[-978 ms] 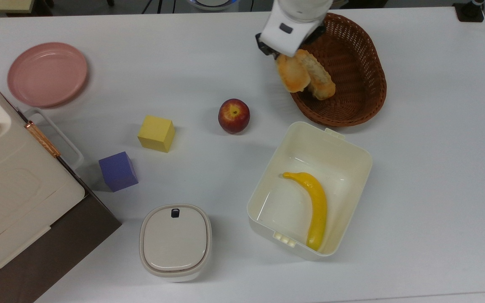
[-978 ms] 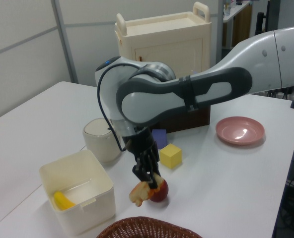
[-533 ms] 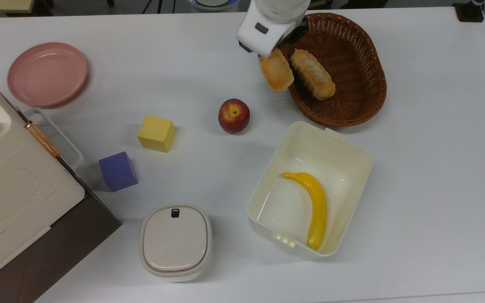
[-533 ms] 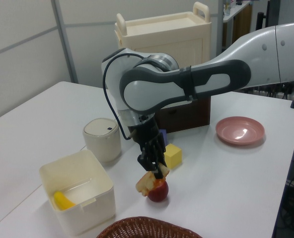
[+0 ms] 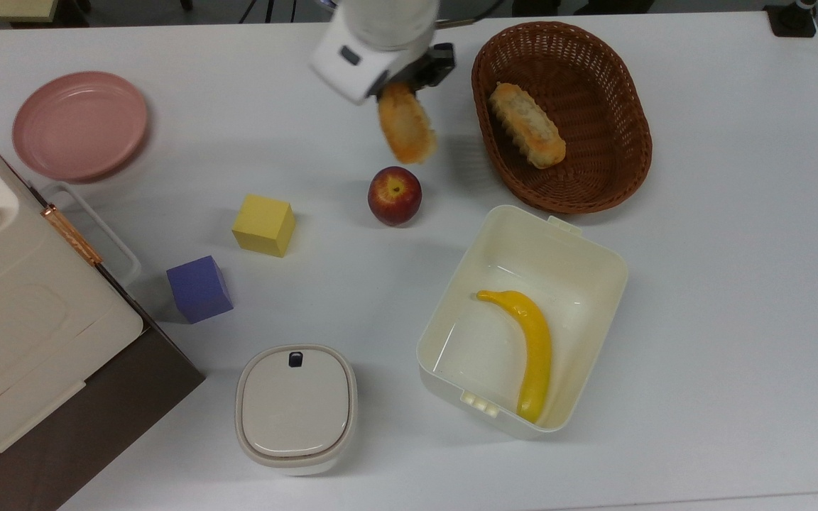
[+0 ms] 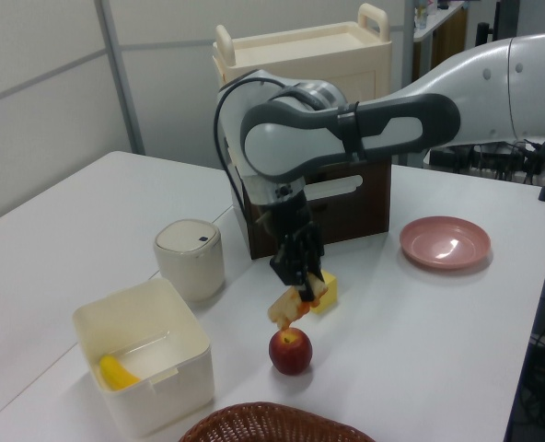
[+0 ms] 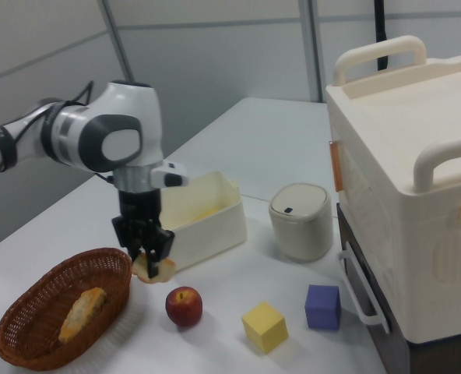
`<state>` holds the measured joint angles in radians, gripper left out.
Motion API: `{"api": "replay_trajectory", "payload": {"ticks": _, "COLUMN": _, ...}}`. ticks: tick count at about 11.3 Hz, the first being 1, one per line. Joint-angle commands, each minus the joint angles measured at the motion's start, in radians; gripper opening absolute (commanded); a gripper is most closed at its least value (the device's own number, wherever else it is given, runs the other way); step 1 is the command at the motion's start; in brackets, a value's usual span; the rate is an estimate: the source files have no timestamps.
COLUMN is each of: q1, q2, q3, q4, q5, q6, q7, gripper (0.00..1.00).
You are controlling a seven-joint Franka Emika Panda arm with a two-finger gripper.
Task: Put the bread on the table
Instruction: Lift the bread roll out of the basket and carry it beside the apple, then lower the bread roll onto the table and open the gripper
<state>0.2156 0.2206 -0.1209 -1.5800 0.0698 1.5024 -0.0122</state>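
One short orange-golden bread roll (image 5: 406,132) hangs pinched in your black two-finger gripper (image 5: 400,92) above the plain white tabletop (image 5: 721,248), between the brown wicker basket (image 5: 622,163) w/ a ridged loaf (image 5: 527,135) & the red apple (image 5: 395,196).

A: Any writing to read here; a label, a brand, a number?

B: None that I can make out; the lidded pot (image 5: 296,406) has a small dark square on its lid, but no letters show on it.

A: And the big cream box with handles (image 7: 406,179)?

B: Plain; a copper-coloured clasp on its side, no wording; the arm's white housing (image 5: 352,60) bears a small dark mark, unreadable.
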Motion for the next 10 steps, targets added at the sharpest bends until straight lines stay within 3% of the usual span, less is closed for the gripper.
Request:
{"api": "replay_trajectory", "payload": {"ticks": 1, "q1": -0.065, "q2": -0.015, "q3": 0.0, "q4": 0.003, "q5": -0.01, "q6": -0.024, "q7": -0.049, "gripper": 0.44}}
{"api": "replay_trajectory", "payload": {"ticks": 2, "q1": -0.067, "q2": -0.014, "q3": -0.002, "q4": 0.003, "q5": -0.01, "q6": -0.024, "q7": -0.049, "gripper": 0.63}}
{"api": "replay_trajectory", "payload": {"ticks": 3, "q1": -0.079, "q2": -0.013, "q3": -0.002, "q4": 0.003, "q5": -0.011, "q6": -0.024, "q7": -0.04, "gripper": 1.0}}
{"api": "replay_trajectory", "payload": {"ticks": 6, "q1": -0.088, "q2": -0.018, "q3": -0.002, "q4": 0.008, "q5": -0.021, "q6": -0.027, "q7": -0.041, "gripper": 1.0}}
{"api": "replay_trajectory", "payload": {"ticks": 10, "q1": -0.091, "q2": -0.064, "q3": -0.003, "q4": 0.031, "q5": -0.091, "q6": -0.04, "q7": -0.037, "gripper": 1.0}}
